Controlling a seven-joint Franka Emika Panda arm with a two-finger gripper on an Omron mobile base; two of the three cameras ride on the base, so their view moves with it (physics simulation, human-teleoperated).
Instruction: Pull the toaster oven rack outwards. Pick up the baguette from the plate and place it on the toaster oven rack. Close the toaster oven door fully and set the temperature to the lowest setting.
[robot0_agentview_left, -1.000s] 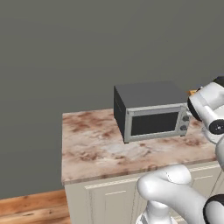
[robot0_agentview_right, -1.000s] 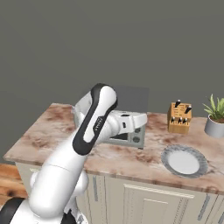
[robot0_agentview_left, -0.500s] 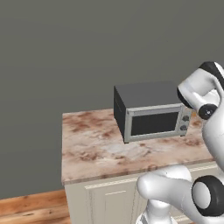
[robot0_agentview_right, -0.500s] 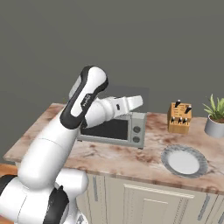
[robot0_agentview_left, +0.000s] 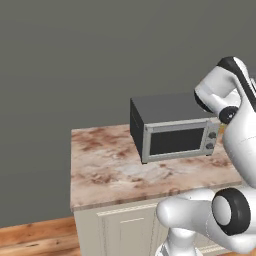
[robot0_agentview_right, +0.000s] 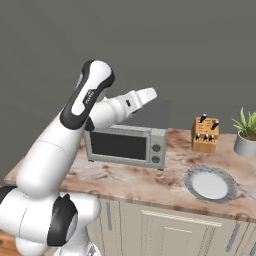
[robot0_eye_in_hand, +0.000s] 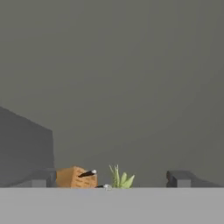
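Right base view puts my gripper (robot0_agentview_right: 150, 93) upper centre above the oven (robot0_agentview_right: 127, 135) (door (robot0_agentview_right: 118, 145) shut), fingers (robot0_eye_in_hand: 183, 178) spread apart; plate (robot0_agentview_right: 210, 184) lower right, bare as far as I see.

Camera setup: two base views, one hand view.
Base views flank the arm, looking down, sharing bench (robot0_agentview_left: 115, 170) and toaster oven (robot0_agentview_right: 127, 142); hand view level, facing wall.

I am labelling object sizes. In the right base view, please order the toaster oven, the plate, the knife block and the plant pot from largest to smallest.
1. toaster oven
2. plate
3. knife block
4. plant pot, cut by the picture edge, so its rank below the knife block is unsure.
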